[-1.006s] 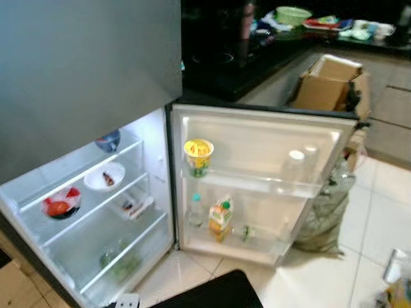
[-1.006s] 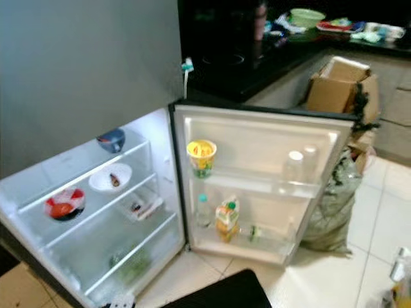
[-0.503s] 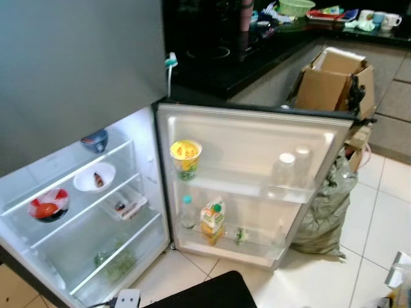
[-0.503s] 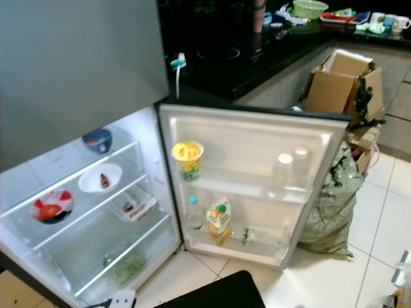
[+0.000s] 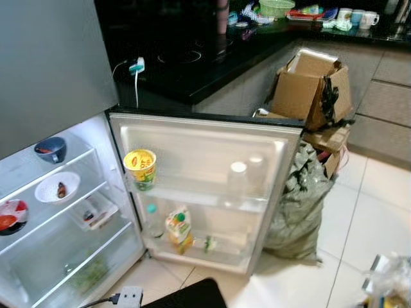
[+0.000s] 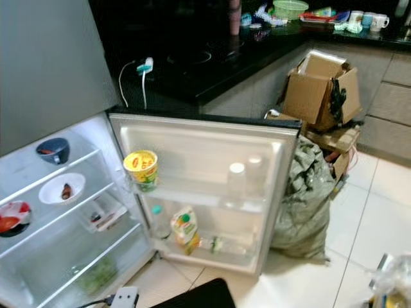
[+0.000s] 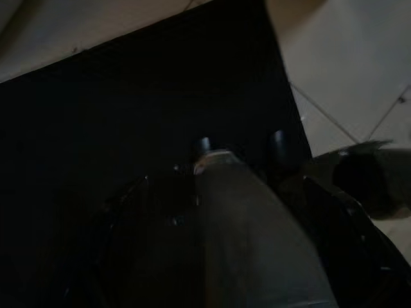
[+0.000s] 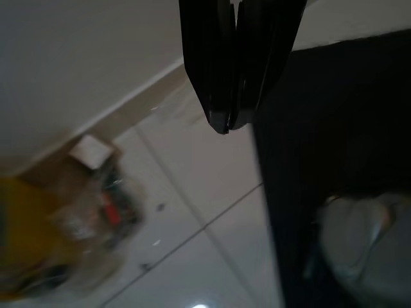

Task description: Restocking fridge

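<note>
Two arms move before an open fridge (image 5: 61, 212), well short of it
Its door (image 5: 205, 160) swings wide towards the robot, with a yellow cup (image 5: 140, 168) on the upper door shelf beside a clear bottle (image 5: 237, 178), and a juice carton (image 5: 179, 229) below next to a small green-capped bottle (image 5: 151, 218). Inside, a blue bowl (image 5: 51, 149) sits on the top shelf, a white bowl (image 5: 56, 188) on the next, a red-and-white bowl (image 5: 9, 216) further left. The right gripper (image 8: 229, 125) hangs over pale floor tiles (image 8: 192, 199) with its black fingers pressed together, holding nothing, near a blurred yellow packet (image 8: 38, 237). The left gripper (image 7: 241, 144) points down into dark shade; whether its fingers are parted I cannot tell. A cardboard box (image 5: 311, 86) and a grey-green sack (image 5: 298, 199) stand beyond the door
</note>
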You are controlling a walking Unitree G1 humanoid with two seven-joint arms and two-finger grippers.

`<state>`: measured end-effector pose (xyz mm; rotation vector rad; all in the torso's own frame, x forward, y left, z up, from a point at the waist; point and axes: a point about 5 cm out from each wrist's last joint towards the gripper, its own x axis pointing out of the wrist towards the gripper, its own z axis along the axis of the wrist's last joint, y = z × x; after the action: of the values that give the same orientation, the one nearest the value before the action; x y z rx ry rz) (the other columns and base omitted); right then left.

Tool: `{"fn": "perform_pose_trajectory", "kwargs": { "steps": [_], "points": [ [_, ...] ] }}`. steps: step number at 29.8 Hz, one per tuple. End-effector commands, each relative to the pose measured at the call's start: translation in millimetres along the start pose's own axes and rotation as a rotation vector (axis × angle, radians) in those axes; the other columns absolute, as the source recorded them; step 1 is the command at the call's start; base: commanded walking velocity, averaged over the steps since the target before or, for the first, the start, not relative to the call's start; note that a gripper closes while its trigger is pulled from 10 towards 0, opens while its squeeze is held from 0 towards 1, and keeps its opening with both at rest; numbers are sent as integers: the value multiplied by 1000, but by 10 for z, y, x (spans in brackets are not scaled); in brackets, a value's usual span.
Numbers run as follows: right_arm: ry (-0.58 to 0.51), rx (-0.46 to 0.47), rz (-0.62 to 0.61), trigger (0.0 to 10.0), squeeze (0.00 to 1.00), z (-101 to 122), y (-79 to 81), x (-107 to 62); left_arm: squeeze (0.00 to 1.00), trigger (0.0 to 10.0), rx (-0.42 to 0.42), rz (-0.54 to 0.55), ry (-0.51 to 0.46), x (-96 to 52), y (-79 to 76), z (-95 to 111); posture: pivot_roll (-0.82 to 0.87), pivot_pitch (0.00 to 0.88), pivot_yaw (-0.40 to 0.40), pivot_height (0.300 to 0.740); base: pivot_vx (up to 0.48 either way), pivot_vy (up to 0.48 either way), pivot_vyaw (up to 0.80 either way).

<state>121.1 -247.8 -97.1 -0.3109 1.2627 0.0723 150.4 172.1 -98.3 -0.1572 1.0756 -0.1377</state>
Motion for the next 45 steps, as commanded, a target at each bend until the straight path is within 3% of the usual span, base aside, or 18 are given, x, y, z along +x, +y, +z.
{"fn": "perform_pose_trajectory", "kwargs": {
  "steps": [1, 10, 45],
  "points": [
    [-14, 47, 12, 10000, 0, -11, 10, -1, 0, 10000, 13, -4, 8, 4, -11, 1, -142, 0, 34, 740, 0, -412, 0],
    [-65, 107, 42, 10000, 0, 68, 1, -4, 0, 10000, 8, -1, 8, -2, 12, 3, -147, 0, 38, 740, 0, -228, 339],
    [-49, 71, 6, 10000, 0, 10, -85, -17, 0, 10000, 31, -30, 23, 6, -40, -27, -152, 0, 35, 740, 0, 0, 761]
  ]
}}
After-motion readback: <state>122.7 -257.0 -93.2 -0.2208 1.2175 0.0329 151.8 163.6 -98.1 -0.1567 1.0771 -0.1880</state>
